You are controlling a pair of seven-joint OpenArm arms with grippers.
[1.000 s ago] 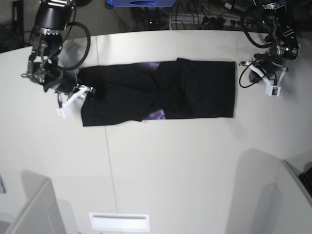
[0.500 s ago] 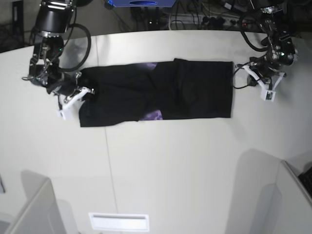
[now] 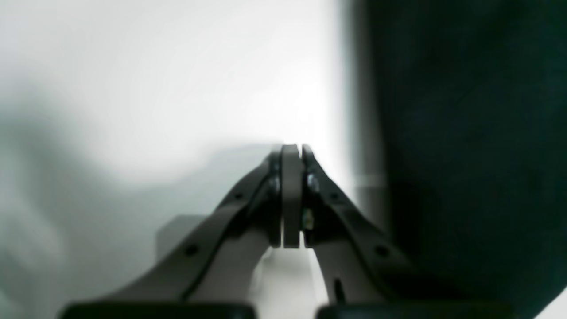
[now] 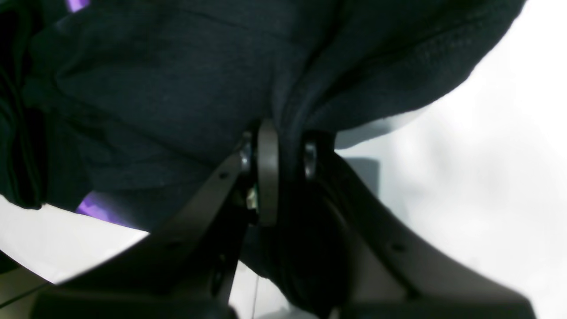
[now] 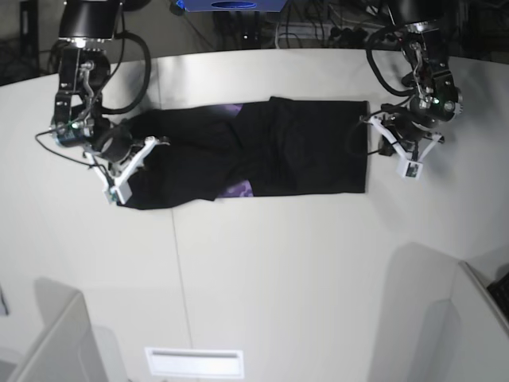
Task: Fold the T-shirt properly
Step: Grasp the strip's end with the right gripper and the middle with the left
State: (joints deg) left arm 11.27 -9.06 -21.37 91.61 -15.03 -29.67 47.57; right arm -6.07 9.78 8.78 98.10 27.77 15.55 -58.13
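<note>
The black T-shirt [image 5: 262, 151] lies as a long folded band across the white table [image 5: 278, 270], with bits of purple print [image 5: 238, 189] showing. At its left end my right gripper [image 5: 149, 146] is shut on a bunched fold of the black cloth. In the right wrist view that fold of the T-shirt [image 4: 155, 88] is pinched in the right gripper [image 4: 285, 135]. My left gripper [image 5: 380, 127] sits by the shirt's right edge. The left wrist view shows the left gripper [image 3: 292, 150] shut and empty, just beside the T-shirt's [image 3: 465, 133] edge.
A seam [image 5: 176, 263] runs down the table left of centre. A white slotted plate [image 5: 195, 362] lies near the front edge. Grey panels [image 5: 56, 342] stand at both front corners. Cables [image 5: 318, 32] and a blue object [image 5: 231, 5] sit behind the table.
The right gripper has shut on the shirt's left end and dragged it slightly left and down. The left arm has moved in leftward to the shirt's right edge, still shut.
</note>
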